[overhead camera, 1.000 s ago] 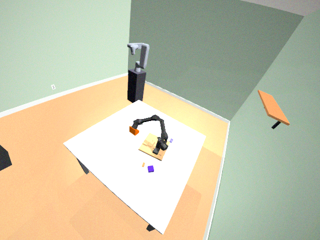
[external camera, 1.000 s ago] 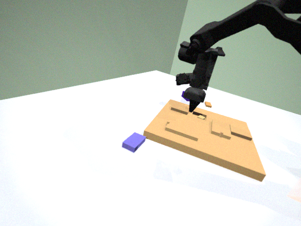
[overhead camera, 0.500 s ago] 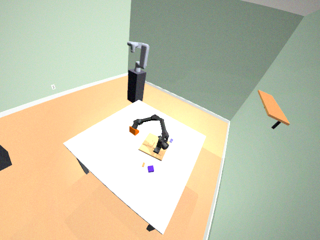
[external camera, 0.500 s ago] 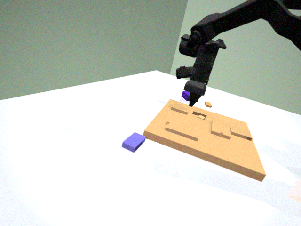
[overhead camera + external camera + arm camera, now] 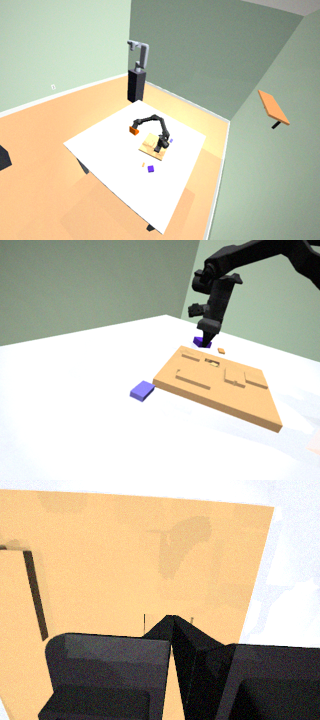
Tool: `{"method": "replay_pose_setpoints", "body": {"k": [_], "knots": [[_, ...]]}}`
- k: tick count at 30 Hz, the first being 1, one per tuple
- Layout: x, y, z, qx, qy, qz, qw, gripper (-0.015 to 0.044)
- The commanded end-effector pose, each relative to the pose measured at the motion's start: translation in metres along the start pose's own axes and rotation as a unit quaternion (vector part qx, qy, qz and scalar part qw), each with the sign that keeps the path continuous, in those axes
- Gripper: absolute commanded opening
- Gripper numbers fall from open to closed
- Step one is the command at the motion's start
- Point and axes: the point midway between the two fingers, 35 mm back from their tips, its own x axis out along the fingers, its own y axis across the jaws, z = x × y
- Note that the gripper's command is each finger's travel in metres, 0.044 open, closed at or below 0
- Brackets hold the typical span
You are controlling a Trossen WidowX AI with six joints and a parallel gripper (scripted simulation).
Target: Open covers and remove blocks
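Observation:
The tan puzzle board (image 5: 217,384) lies on the white table; it also shows in the top view (image 5: 153,149) and fills the wrist view (image 5: 140,570). Raised covers sit on it, among them a long one (image 5: 192,381) and a pair at the right (image 5: 245,378). One well (image 5: 213,363) is uncovered and a tan block lies in it. My gripper (image 5: 207,342) is shut and empty, raised above the board's far edge, with fingertips together in the wrist view (image 5: 172,625). A dark purple block (image 5: 198,341) lies on the table behind the fingers. A light purple block (image 5: 142,390) lies by the board's left corner. A small orange block (image 5: 221,350) lies beyond the board.
In the top view, the arm's orange base (image 5: 133,130) stands at the table's far side. A second grey arm on a black pedestal (image 5: 136,77) stands behind the table. An orange shelf (image 5: 273,107) hangs on the right wall.

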Motion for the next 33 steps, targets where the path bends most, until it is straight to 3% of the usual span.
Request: {"method": "replay_pose_setpoints", "body": {"k": [1, 18, 33], "knots": [[-0.008, -0.001, 0.001, -0.003, -0.002, -0.003, 1.0, 0.0], [-0.021, 0.03, -0.06, 0.295, 0.0, -0.003, 0.956, 0.0], [-0.022, 0.065, -0.133, 0.58, 0.0, -0.003, 0.815, 0.0]]}}
